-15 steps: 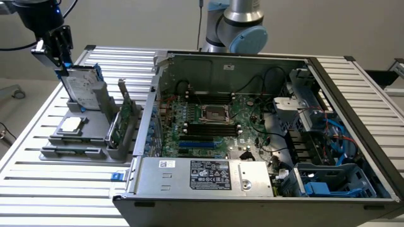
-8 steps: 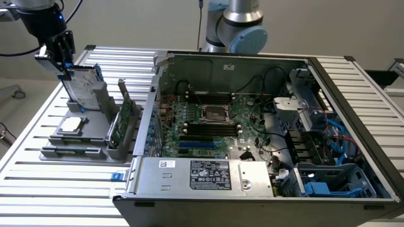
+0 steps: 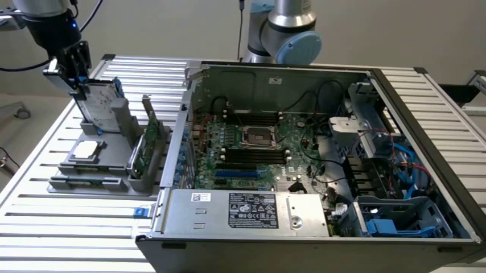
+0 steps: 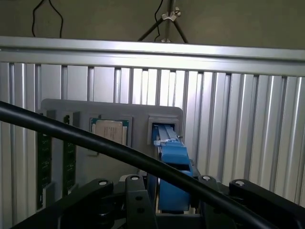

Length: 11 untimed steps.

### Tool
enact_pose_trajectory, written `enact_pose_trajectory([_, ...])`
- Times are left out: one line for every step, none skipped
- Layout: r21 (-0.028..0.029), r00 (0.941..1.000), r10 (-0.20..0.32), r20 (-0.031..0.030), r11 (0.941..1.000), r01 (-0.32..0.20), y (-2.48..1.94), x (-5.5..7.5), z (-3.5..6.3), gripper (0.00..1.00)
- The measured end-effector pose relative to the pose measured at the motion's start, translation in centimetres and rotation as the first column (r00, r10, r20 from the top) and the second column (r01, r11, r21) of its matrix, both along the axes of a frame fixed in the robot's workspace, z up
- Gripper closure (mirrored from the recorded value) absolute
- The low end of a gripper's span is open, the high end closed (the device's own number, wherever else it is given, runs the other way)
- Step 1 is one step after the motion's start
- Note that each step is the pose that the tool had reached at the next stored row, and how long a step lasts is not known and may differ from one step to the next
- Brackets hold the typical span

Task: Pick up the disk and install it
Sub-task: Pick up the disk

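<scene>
The disk (image 3: 104,107) stands on edge in a slot of the grey holder (image 3: 79,183) at the exterior view's left, its silver face and blue bracket showing. My gripper (image 3: 74,79) hangs right over its upper end, one finger on each side of the blue-framed edge. In the wrist view the disk's blue bracket (image 4: 172,160) runs up between the spread black linkages of the gripper (image 4: 174,212). The jaws stand wide and do not visibly press on the disk. The disk still sits in its slot.
The holder also carries a small square silver chip (image 3: 85,149) and an upright green circuit card (image 3: 149,142). An open computer case (image 3: 304,165) with motherboard, power supply (image 3: 243,210) and blue drive bay (image 3: 402,219) lies to the exterior view's right. A black cable (image 4: 86,138) crosses the wrist view.
</scene>
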<state>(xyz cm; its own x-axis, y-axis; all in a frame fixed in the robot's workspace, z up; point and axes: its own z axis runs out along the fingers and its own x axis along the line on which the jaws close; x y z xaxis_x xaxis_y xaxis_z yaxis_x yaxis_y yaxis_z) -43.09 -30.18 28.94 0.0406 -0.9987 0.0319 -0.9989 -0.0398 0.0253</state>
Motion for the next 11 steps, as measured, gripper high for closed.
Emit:
enact_pose_trajectory([-0.0023,1.0,0.0,0.0001,1.0,0.0,0.0,0.0,-0.04,0.58])
enact_pose_trajectory([-0.0042,1.0,0.0,0.0001,1.0,0.0,0.01,0.0,-0.06,0.58])
enact_pose_trajectory([-0.0051,1.0,0.0,0.0001,1.0,0.0,0.0,0.0,-0.07,0.58])
enact_pose_trajectory([-0.0052,1.0,0.0,0.0,1.0,0.0,0.0,0.0,-0.07,0.58])
enact_pose_trajectory([-0.0053,1.0,0.0,0.0,1.0,0.0,0.01,0.0,-0.07,0.58])
enact_pose_trajectory([-0.0052,1.0,0.0,0.0002,1.0,0.0,0.01,0.0,-0.08,0.58])
enact_pose_trajectory([-0.0052,1.0,0.0,0.0002,1.0,0.0,0.01,0.0,-0.08,0.58])
enact_pose_trajectory([-0.0052,1.0,0.0,0.0002,1.0,0.0,0.01,0.0,-0.08,0.58])
enact_pose_trajectory([-0.0052,1.0,0.0,0.0002,1.0,0.0,0.01,0.0,-0.08,0.58])
enact_pose_trajectory([-0.005,1.0,0.0,0.0002,1.0,0.0,0.01,0.0,-0.08,0.58])
enact_pose_trajectory([-0.0044,1.0,0.0,0.0002,1.0,0.0,0.02,0.0,-0.08,0.58])
